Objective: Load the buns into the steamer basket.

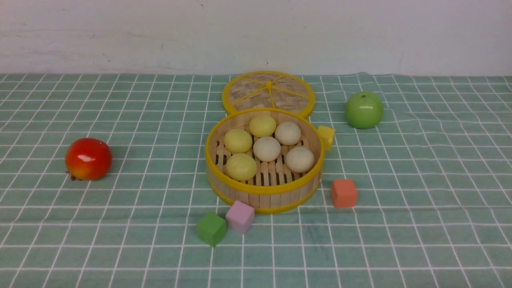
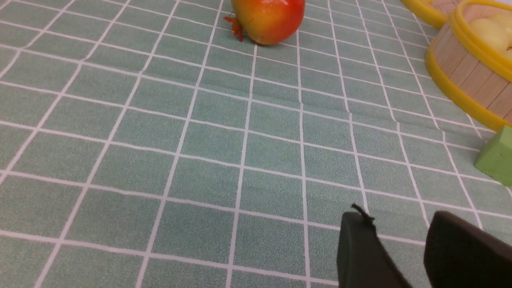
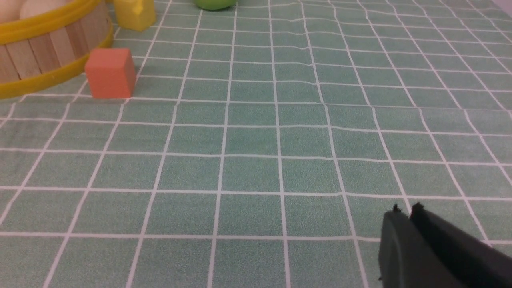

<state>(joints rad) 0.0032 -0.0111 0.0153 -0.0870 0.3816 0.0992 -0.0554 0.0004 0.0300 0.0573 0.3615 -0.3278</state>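
Observation:
The steamer basket [image 1: 264,188] stands mid-table on the green checked cloth. Several buns lie on its slatted floor: three pale yellow buns [image 1: 238,141] on the left and three off-white buns [image 1: 267,149] on the right. Neither arm shows in the front view. In the left wrist view my left gripper [image 2: 400,218] hangs open over bare cloth with nothing between its fingers, and the basket [image 2: 468,68] is far off at the edge. My right gripper [image 3: 407,209] is shut and empty above the cloth, well away from the basket [image 3: 44,48].
The woven lid [image 1: 268,90] lies flat behind the basket. A red fruit [image 1: 88,159] sits far left and a green fruit [image 1: 364,110] back right. A yellow cube [image 1: 327,137], orange cube [image 1: 343,193], pink cube [image 1: 240,216] and green cube [image 1: 211,229] lie round the basket.

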